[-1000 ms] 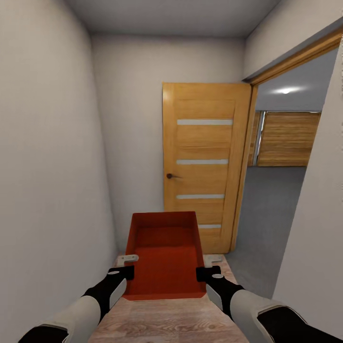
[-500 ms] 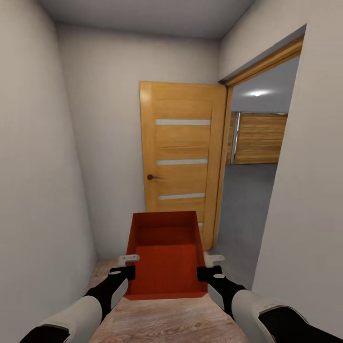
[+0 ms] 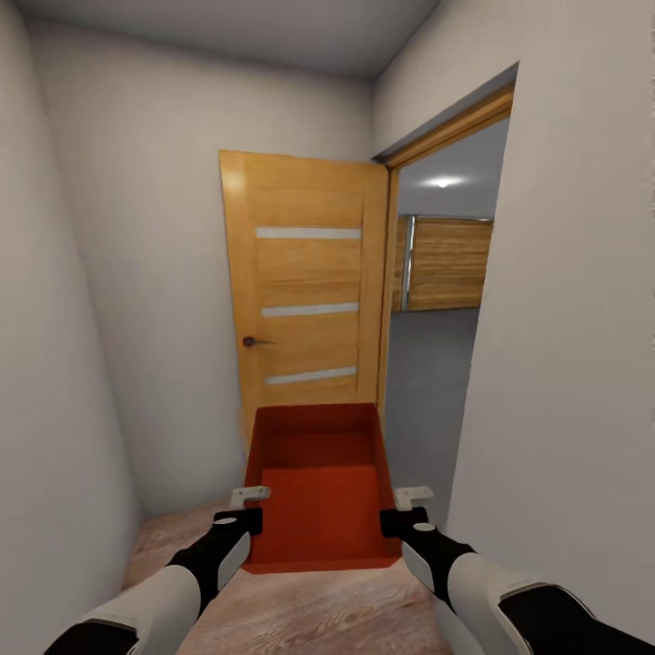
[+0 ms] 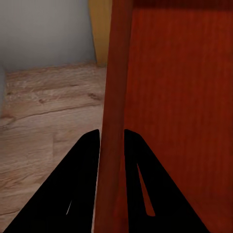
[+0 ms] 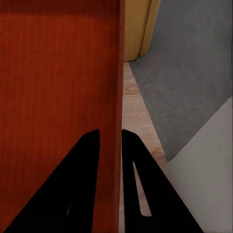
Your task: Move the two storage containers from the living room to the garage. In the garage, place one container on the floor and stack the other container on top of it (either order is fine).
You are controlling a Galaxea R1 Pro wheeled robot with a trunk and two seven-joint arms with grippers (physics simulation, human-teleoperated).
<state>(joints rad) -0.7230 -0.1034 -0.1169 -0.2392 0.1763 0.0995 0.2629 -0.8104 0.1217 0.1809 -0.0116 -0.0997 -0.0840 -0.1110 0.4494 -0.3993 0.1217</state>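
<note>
Surroundings: narrow white-walled hallway; an open wooden door (image 3: pixel 305 296) with four pale horizontal strips and a dark knob stands ahead, and beside it a doorway opens onto a dark grey floor (image 3: pixel 428 382) with a wooden plank door (image 3: pixel 446 264) beyond.
Obstruction: white wall (image 3: pixel 564 364) close on the right.
Container: orange-red open-top storage container (image 3: pixel 318 487), smooth-walled, rectangular, held level between both arms above the light wood-plank floor (image 3: pixel 309 614).
Left gripper (image 4: pixel 112 138): clamped on the container's left wall, one finger on each face.
Right gripper (image 5: pixel 111 138): clamped on the right wall likewise.
Right wrist view: shows where planks meet the grey surface.
</note>
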